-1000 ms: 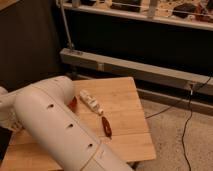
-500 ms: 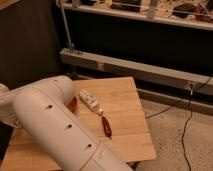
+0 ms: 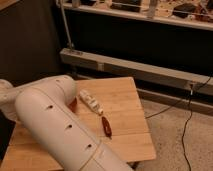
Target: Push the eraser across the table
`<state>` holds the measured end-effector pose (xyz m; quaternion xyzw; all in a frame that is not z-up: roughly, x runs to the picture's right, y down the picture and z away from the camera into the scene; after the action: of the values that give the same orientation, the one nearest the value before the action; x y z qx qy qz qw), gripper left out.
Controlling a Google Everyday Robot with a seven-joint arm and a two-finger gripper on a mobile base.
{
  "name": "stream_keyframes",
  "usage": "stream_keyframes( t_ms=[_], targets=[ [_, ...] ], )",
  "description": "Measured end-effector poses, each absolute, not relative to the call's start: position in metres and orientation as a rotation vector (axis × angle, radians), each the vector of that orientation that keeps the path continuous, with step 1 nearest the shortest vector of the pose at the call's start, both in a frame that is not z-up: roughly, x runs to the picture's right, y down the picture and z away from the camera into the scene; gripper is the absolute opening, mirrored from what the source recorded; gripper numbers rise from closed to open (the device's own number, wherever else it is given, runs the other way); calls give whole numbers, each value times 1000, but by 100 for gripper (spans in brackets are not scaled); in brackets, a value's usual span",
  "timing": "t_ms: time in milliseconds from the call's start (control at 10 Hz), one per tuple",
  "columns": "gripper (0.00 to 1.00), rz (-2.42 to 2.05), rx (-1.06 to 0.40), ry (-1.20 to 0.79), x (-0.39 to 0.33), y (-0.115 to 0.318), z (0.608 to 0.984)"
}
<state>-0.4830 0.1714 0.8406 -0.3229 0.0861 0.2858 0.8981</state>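
The eraser (image 3: 90,102) lies slanted near the middle of the light-wood table (image 3: 127,140). It shows as a slim bar with a pale stripe and a darker edge. My thick white arm (image 3: 55,125) crosses the left and front of the table and covers much of it. The gripper is out of view, hidden past the arm toward the lower edge of the camera view, and it is shut. Nothing in this view shows it touching the eraser.
A small dark red slim object (image 3: 106,126) lies just in front of the eraser, on its right. A bit of red (image 3: 73,105) peeks out beside the arm. Behind the table runs a metal rail (image 3: 135,70), and a black cable (image 3: 187,125) trails on the speckled floor at right.
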Motion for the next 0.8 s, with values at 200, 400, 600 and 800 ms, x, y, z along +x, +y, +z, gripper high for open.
stream_keyframes(
  t_ms=[200,400,600,800],
  targets=[
    [0,599,-654,193,-476,167,848],
    [0,611,-626,192,-473,157,852],
    [0,616,-599,185,-473,146,852],
    [0,617,-570,197,-468,138,856]
  ],
)
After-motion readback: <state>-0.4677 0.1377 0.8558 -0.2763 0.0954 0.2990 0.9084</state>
